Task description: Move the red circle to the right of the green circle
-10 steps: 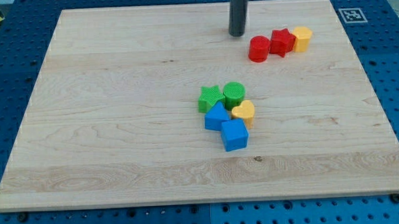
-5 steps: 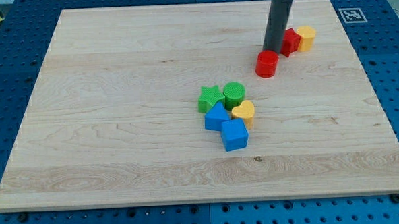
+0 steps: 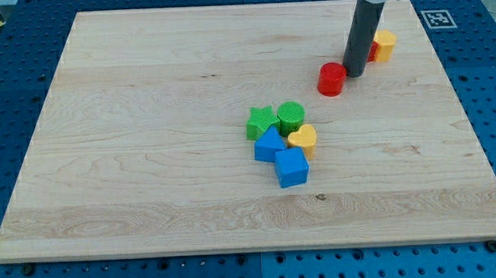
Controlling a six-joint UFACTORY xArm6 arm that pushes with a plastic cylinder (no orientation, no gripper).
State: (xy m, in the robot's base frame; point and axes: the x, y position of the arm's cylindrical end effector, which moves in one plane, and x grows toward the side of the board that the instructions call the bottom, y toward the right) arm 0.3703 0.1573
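The red circle (image 3: pixel 332 79) sits on the wooden board (image 3: pixel 146 118), up toward the view's top right. It's above and to the view's right of the green circle (image 3: pixel 291 116), with a clear bit of bare wood between the two.

My tip (image 3: pixel 355 72) is down on the board right at the red circle's right-hand edge, pretty much touching it or a hair off, can't say which. There's no claw on this rig at all, just a straight dark rod, so nothing opens or closes and nothing is held.

Behind the rod there's a sliver of another red block (image 3: pixel 371 51), shape hidden by the rod, and just beside it on the view's right a yellow block (image 3: pixel 384 45) with flat sides.

The green circle is part of a tight cluster near the middle: a green star (image 3: pixel 261 122) touching it on the view's left, a yellow heart (image 3: pixel 303 139) just below it to the right, a blue block (image 3: pixel 270 145) with a peaked top under the star, and a blue cube (image 3: pixel 291 167) at the bottom of the bunch.
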